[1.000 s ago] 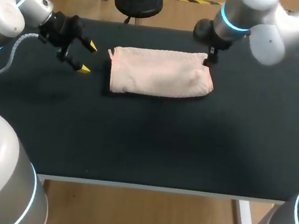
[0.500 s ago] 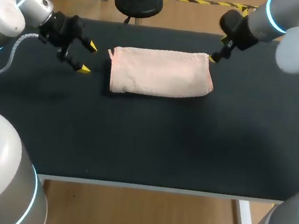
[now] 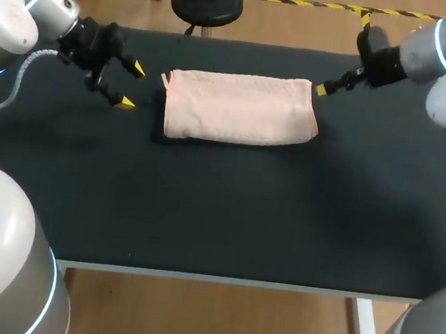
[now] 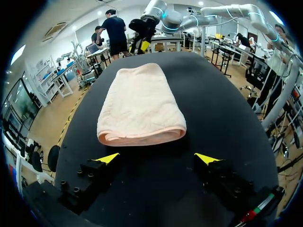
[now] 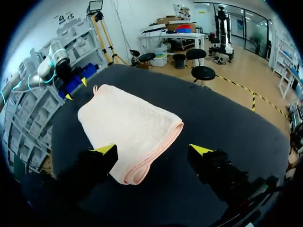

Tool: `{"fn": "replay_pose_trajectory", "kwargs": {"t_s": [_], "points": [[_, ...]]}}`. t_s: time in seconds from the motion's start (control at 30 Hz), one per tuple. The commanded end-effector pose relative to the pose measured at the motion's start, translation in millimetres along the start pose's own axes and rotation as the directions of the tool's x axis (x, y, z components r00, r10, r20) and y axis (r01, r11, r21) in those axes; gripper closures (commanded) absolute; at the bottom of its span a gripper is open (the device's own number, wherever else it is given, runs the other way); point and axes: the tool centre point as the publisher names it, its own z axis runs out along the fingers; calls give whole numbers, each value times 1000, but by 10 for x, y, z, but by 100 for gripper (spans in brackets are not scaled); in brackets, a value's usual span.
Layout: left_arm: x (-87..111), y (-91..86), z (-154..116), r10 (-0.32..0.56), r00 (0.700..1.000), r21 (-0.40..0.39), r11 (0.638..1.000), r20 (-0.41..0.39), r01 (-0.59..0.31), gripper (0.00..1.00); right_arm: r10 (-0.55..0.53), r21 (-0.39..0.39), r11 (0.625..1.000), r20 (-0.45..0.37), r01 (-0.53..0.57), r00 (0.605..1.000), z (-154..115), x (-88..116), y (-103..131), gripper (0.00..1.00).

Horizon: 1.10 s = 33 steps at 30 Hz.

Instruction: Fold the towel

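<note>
Presently: towel [image 3: 238, 109], pink, folded, flat on the black table [image 3: 226, 208]. Left gripper [image 3: 133, 86] — jaws apart, empty, just beside one end. Right gripper [image 5: 153, 150] — jaws apart, empty, near the opposite end.

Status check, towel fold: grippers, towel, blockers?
Left gripper open, left of the pink cloth towel. Right gripper open, at its right end. Towel folded, flat.

A folded pale pink cloth towel [image 3: 238, 109] lies flat on the black worktop [image 3: 218, 207], the left tool [image 3: 132, 86] just beside its left end with yellow-tipped fingers spread apart, the right tool [image 3: 324, 88] close by its far right corner, one yellow tip showing.
</note>
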Motion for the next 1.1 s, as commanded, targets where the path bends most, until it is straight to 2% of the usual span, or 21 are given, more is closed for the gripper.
{"fn": "replay_pose_trajectory", "kwargs": {"t_s": [0.03,0.07,0.23,0.4,0.77,1.1], "points": [[3,6,2,1,1000,1,1000,2,-1,0,619,-11,751,-336,-660,710,214,-65,-38,0],[3,6,2,1,1000,1,1000,2,-1,0,617,-8,755,-333,-656,714,241,-62,-50,0],[3,6,2,1,1000,1,1000,2,-1,0,662,35,720,-336,-693,670,347,-91,-90,0],[3,6,2,1,1000,1,1000,2,-1,0,682,69,709,-321,-702,657,450,-48,-141,0],[3,6,2,1,1000,1,1000,2,-1,0,699,122,708,-263,-696,665,674,61,-238,0],[3,6,2,1,1000,1,1000,2,-1,0,683,101,724,-250,-683,687,714,41,-160,0]]}}
